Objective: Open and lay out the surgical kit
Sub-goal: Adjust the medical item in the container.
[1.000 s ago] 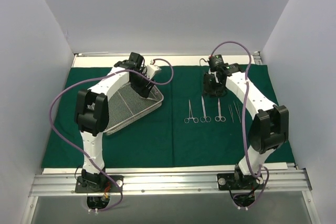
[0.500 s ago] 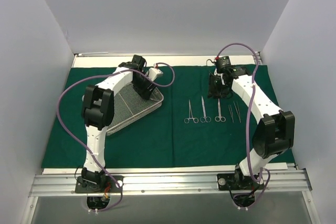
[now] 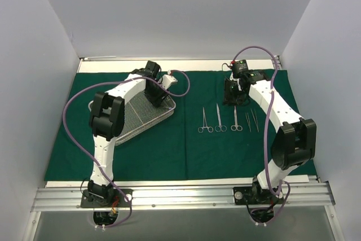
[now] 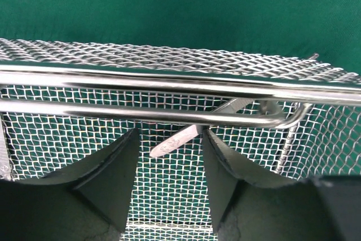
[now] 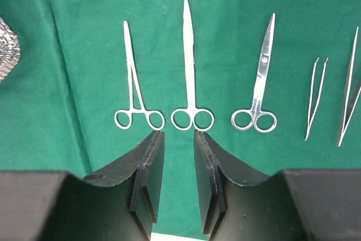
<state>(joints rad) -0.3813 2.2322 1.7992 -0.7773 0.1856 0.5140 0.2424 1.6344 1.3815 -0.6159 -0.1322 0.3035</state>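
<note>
A dark green cloth lies spread flat across the counter. At left of centre a silver wire-mesh tray sits askew on it. At right of centre lie, in a neat row, two ring-handled forceps, scissors and two tweezers, tips pointing up-frame.

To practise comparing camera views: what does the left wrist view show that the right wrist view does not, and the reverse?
Only the left wrist view: the wire-mesh tray, its rim rail and wall, with a small steel piece showing between the parted fingers of the left gripper. Only the right wrist view: three ring-handled instruments and two tweezers in a row beyond the right gripper, its jaws narrowly apart. Both: the green cloth, and the tray, though the right view catches a sliver of mesh at its left edge.
</note>
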